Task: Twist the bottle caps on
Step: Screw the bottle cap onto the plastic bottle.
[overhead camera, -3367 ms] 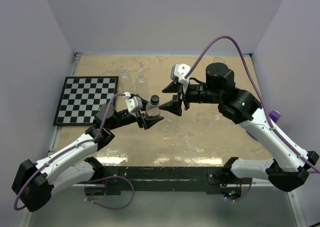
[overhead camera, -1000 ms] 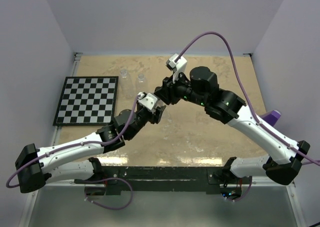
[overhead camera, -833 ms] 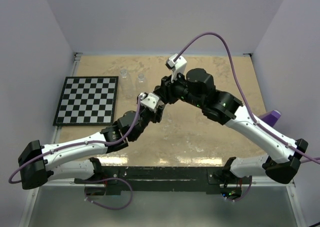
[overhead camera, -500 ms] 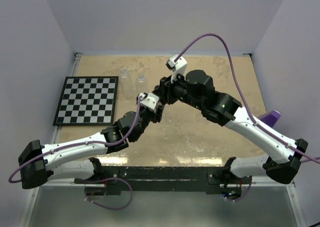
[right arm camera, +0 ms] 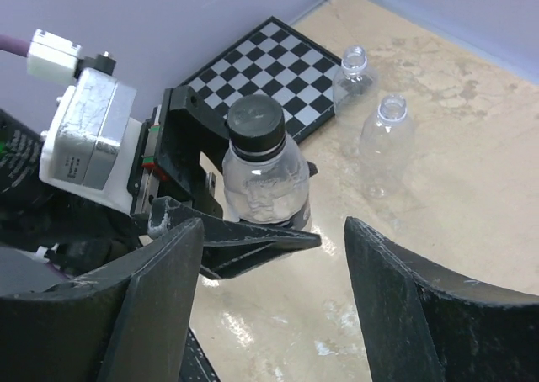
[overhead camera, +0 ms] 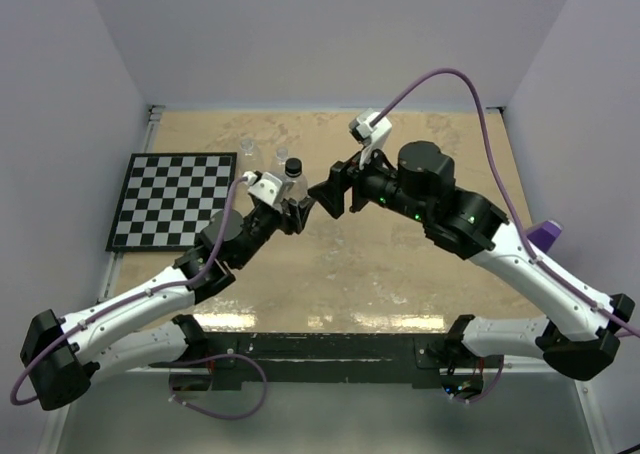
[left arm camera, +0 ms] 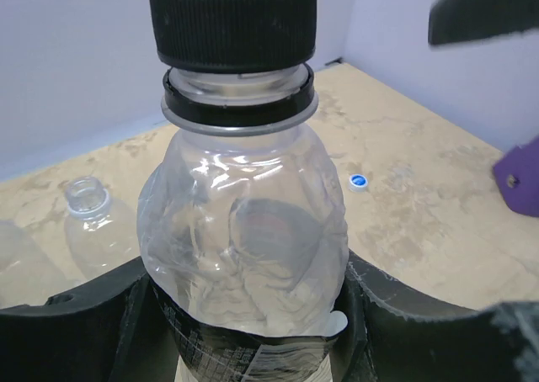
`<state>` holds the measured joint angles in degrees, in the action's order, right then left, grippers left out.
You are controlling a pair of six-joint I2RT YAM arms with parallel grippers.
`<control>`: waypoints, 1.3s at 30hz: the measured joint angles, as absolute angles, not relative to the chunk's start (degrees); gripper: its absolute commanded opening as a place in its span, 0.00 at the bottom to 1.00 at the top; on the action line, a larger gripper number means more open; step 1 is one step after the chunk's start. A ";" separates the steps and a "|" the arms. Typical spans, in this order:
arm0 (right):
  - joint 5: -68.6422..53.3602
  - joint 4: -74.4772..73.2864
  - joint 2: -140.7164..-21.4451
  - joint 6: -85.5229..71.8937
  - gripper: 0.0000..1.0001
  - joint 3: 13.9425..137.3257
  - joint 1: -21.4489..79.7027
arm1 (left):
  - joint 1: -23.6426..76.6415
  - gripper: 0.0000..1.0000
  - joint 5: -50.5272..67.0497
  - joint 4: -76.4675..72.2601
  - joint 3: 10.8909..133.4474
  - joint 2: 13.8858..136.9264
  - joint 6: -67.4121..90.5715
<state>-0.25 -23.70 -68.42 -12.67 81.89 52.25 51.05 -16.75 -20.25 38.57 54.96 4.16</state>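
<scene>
Left gripper (overhead camera: 293, 208) fingers clamped on the body of a clear bottle (left arm camera: 244, 222), held upright; black cap (left arm camera: 232, 20) sits on its neck. Right gripper (overhead camera: 327, 197) just beside it, fingers spread, not touching. Second bottle (right arm camera: 386, 138) and third bottle (right arm camera: 354, 72) stand uncapped near the checkerboard (overhead camera: 170, 199). Only the left wrist view shows a blue cap (left arm camera: 359, 181) lying on the table (overhead camera: 420, 264).

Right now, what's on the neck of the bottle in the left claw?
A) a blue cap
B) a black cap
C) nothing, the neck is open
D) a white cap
B: a black cap sits on the neck of the clear bottle gripped by the left claw. The left wrist and right wrist views both show it.
</scene>
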 measured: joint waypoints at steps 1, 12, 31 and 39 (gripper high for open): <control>-1.50 -23.40 -67.59 -12.14 0.71 81.58 51.51 | 50.02 0.00 -13.85 -20.08 37.93 54.24 4.12; -19.81 -20.97 -62.98 -1.93 0.67 80.34 46.02 | 43.79 0.00 16.69 -19.88 36.64 53.17 3.77; -38.74 -21.50 -63.09 10.46 0.55 80.34 46.00 | 43.18 0.00 37.36 -23.07 36.64 53.25 3.81; -40.34 -21.76 -63.81 11.40 0.51 80.34 46.00 | 43.18 0.00 39.31 -23.16 36.64 53.58 3.88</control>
<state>-40.34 -21.76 -63.81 11.40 80.34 46.00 43.18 39.31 -23.16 36.64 53.58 3.88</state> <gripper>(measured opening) 0.512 0.610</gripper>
